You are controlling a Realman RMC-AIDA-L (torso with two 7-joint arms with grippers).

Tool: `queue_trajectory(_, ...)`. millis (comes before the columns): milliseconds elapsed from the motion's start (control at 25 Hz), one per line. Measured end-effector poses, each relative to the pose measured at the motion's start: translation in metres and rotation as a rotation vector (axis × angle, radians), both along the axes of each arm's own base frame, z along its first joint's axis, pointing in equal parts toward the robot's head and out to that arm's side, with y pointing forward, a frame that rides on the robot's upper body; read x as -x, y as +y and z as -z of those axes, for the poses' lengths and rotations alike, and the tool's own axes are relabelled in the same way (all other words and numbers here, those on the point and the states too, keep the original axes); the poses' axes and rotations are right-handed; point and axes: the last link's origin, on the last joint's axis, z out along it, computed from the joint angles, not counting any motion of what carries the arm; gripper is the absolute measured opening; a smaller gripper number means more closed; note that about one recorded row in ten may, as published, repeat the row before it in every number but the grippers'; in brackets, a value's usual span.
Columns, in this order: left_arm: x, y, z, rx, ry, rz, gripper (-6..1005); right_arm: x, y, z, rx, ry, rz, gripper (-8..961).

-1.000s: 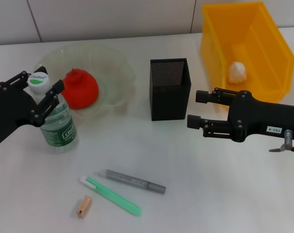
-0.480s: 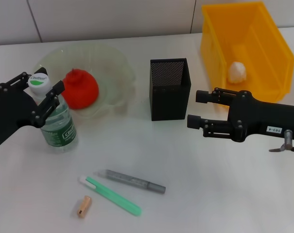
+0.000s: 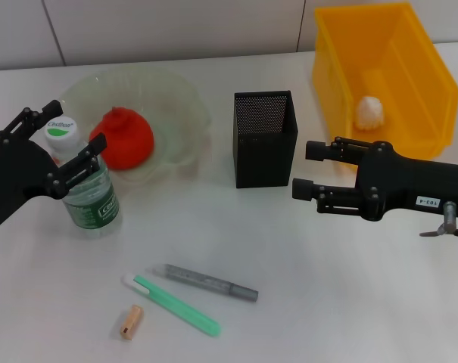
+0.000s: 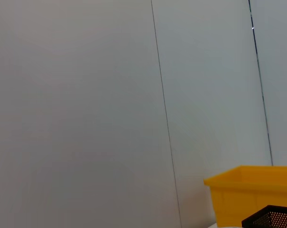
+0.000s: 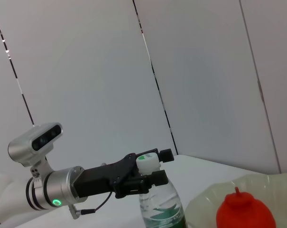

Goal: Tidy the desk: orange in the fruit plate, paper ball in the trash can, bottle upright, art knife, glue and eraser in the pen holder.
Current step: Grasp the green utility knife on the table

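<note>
The black left gripper (image 3: 76,127) is sitting at the left edge of the head view, its arm coming in from the lower left corner. Its two fingers are standing spread apart, one at the upper left, one lower right. The black right gripper (image 3: 310,170) is hanging at the right centre of the frame, its fingers pointing left and standing apart, with the arm stretching off to the right edge.

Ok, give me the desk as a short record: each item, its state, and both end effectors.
orange: red-orange puckered fruit, in pale green glass bowl
paper ball: white wrinkly ball, in yellow plastic bin
bottle: clear plastic, green label, upright
eraser: tan stub, on desk
pen holder: black mesh cup
left end effector: open, around bottle neck
right end effector: open, idle beside cup
</note>
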Motion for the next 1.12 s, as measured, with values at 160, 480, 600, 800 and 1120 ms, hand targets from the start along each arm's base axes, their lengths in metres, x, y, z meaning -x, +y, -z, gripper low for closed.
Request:
queue_trajectory(160,-0.001,-0.001,0.0,0.005,-0.009,0.006,757,0.0,0.0,0.0,0.002,0.001,-0.001,773)
queue_trajectory(480,-0.009,-0.004,-0.005,0.039,-0.092,0.032,805,-0.001,-0.002,0.0,0.004,0.003,0.001,773)
queue_trajectory(600,-0.016,-0.007,-0.013,0.056,-0.166,0.055,805,-0.001,-0.003,0.0,0.004,0.004,0.004,773)
queue_trajectory(800,-0.023,-0.011,-0.023,0.077,-0.264,0.089,804,-0.001,-0.003,0.0,0.003,0.004,0.005,773)
queue_trajectory(1120,-0.037,-0.014,-0.04,0.172,-0.353,0.144,804,-0.003,-0.003,0.001,-0.002,-0.004,0.006,773)
